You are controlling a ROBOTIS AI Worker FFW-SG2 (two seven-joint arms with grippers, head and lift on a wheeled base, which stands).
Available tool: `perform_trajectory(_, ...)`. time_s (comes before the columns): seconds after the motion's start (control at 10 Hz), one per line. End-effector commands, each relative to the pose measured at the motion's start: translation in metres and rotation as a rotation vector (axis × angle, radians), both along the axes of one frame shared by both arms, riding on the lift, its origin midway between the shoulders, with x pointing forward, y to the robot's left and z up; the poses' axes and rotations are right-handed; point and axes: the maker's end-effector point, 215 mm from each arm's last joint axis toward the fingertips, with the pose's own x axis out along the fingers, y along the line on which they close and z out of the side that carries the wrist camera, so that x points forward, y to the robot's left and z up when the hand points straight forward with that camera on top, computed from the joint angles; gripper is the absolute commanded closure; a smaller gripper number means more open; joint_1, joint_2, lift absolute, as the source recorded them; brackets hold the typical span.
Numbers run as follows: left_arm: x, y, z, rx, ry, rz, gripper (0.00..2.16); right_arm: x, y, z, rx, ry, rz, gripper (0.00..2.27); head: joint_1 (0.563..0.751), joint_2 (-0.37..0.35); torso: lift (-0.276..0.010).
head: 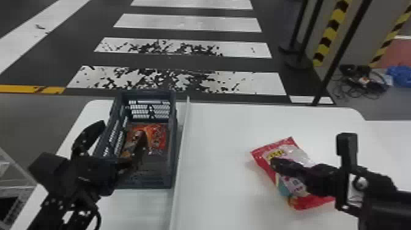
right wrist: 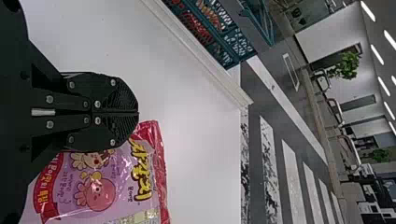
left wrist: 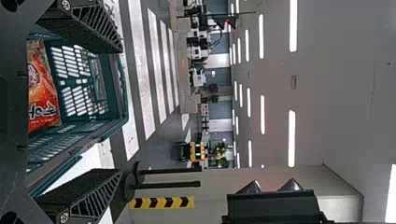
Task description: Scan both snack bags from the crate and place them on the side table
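I'm holding my left pincer wide at the crate, where the orange snack bag is lying. My right pincer is hovering, fingers together, by the pink-and-red snack bag resting on the desk.

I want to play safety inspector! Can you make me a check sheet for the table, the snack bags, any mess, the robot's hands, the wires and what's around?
Surface: white table, raised strip running along it.
Job's things: orange bag in the crate; red bag flat on the table, right of the strip.
Clutter: blue bundle on the floor.
Hands: left hand open at the crate; right hand shut by the red bag, touching or not unclear.
Cables: dark tangle on the floor.
Surroundings: white floor stripes, black posts.
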Motion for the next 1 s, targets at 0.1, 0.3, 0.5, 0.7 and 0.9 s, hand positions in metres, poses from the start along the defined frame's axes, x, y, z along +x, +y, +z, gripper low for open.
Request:
perform_trajectory(0.1,-0.001,0.001,-0.002,0.000,0.003,0.001,0.08,0.010,0.002,-0.008,-0.026,0.023,0.010,2.13,0.695,-0.009,-0.098)
perform_trajectory(0.3,0.000,0.003,-0.001,0.002,0.001,0.002,0.08,0.021,-0.001,-0.014,-0.047,0.040,0.010,2.12,0.695,-0.007,-0.098)
perform_trajectory(0.5,-0.001,0.003,-0.003,0.002,0.006,0.003,0.08,0.029,-0.004,-0.021,-0.064,0.055,0.008,2.13,0.695,-0.008,-0.098)
perform_trajectory(0.7,0.000,0.004,-0.004,0.002,0.007,0.002,0.08,0.037,-0.013,-0.024,-0.073,0.058,-0.011,2.12,0.695,-0.013,-0.098)
perform_trajectory(0.9,0.000,0.003,-0.006,0.002,0.011,0.001,0.08,0.045,-0.025,-0.025,-0.085,0.045,-0.042,2.12,0.695,-0.025,-0.098)
